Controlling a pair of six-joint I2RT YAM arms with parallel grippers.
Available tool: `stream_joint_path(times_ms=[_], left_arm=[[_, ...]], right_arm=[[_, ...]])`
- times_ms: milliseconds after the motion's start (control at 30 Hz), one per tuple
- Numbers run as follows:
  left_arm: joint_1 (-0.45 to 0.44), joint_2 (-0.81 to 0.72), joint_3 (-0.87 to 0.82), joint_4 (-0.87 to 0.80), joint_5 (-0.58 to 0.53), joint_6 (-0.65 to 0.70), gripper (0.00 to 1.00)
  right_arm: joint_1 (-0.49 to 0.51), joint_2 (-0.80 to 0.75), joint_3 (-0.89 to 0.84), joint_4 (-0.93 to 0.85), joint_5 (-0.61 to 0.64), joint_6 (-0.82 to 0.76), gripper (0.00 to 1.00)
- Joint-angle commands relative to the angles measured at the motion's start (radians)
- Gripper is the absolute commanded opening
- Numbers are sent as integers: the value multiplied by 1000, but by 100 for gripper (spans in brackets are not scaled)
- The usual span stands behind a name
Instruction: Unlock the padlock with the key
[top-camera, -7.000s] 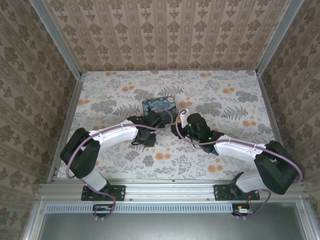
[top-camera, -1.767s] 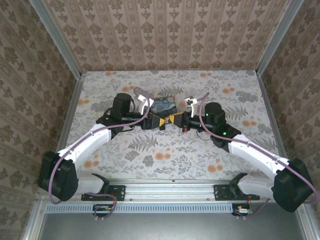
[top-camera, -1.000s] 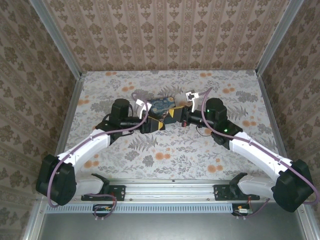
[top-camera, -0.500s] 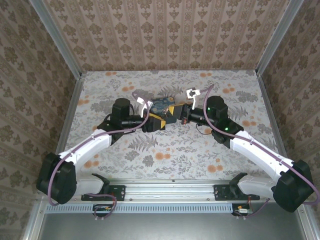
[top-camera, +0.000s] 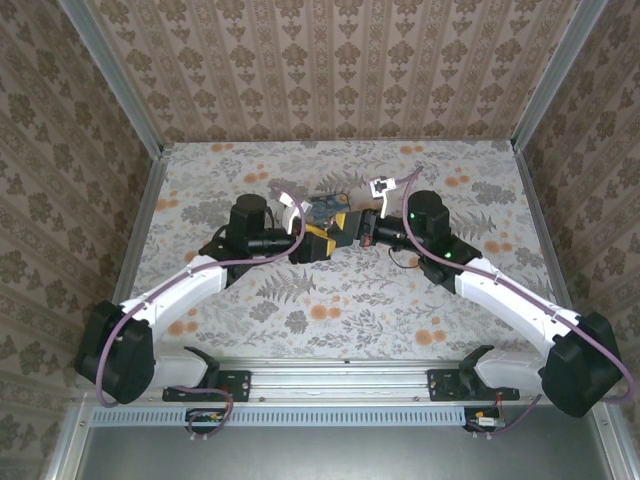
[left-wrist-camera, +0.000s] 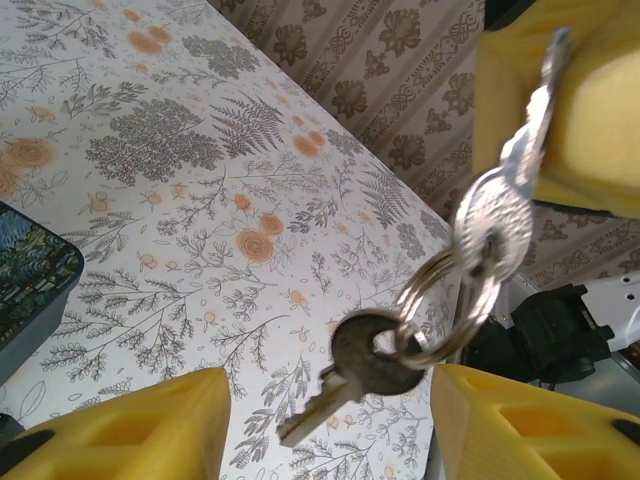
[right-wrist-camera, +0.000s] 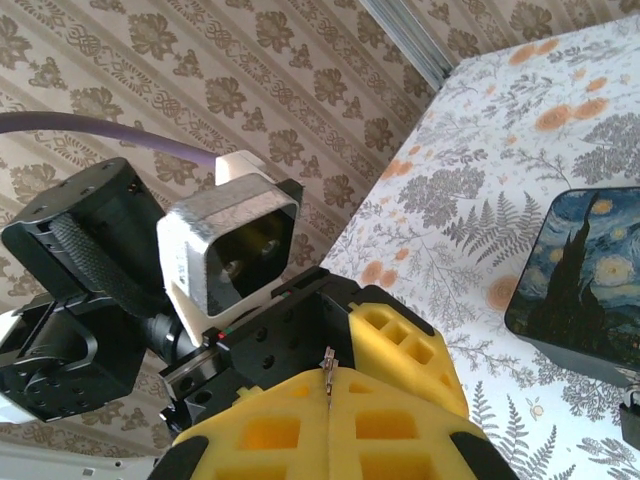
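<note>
**Key Gripped Above Open Table as Two Arms Converged**

The floral table (top-camera: 250, 300) lay bare on every side, with wide room out to the patterned walls (top-camera: 340, 70). The tips of the two arms were close together above its middle, by the near edge of the dark blue painted box (top-camera: 328, 206). The right end effector (right-wrist-camera: 328, 385) was clamped on the key (left-wrist-camera: 522, 150), yellow pads pressed together with only a sliver of metal at the seam. The left end effector (left-wrist-camera: 330, 425) stood open, fingers spread wide and gripping nothing. From the key hung a ring (left-wrist-camera: 440, 300) carrying a second, darker key (left-wrist-camera: 352, 372), which dangled in the gap between the left fingers and appeared clear of both.
</note>
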Motion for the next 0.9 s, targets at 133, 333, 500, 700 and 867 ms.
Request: stream_joint_path(times_ms=[133,333,500,700,867], left_arm=[[-11,8,38,-1,-9,56,44],[-10,9,32,-7,-2,59,30],[-10,10,24,-5,-3,53,20],[-9,7,15,-10,-10,46,10],[-7,4,9,-11,-22,39,6]], right_arm=[[-4,23,32,37,-7,45,0],[-7,28,30,29,17,51,0],[-8,28,33,12,39,53,0],[-13,24,27,4,53,54,0],[-19,19,13,8,62,56,0]])
